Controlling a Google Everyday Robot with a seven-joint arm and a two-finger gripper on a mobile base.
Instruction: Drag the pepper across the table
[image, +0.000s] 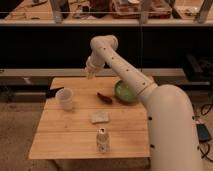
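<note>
On the wooden table (60, 135) the green bowl (125, 92) and white cup (64, 98) flank the dark red pepper (104, 97), the bowl just beside it, so the gripper (90, 73), hovering above the far edge, open or closed I cannot tell, could knock either if it drags sideways.

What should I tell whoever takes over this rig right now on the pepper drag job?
Claw: hangs over the far edge of the table, up and left of the pepper, apart from it.
Pepper: lies mid-table, just left of the bowl.
Cup at left; bottle near the front edge.
Done: no contact made yet.
Left: bring the claw down to the pepper and drag it across the table.
</note>
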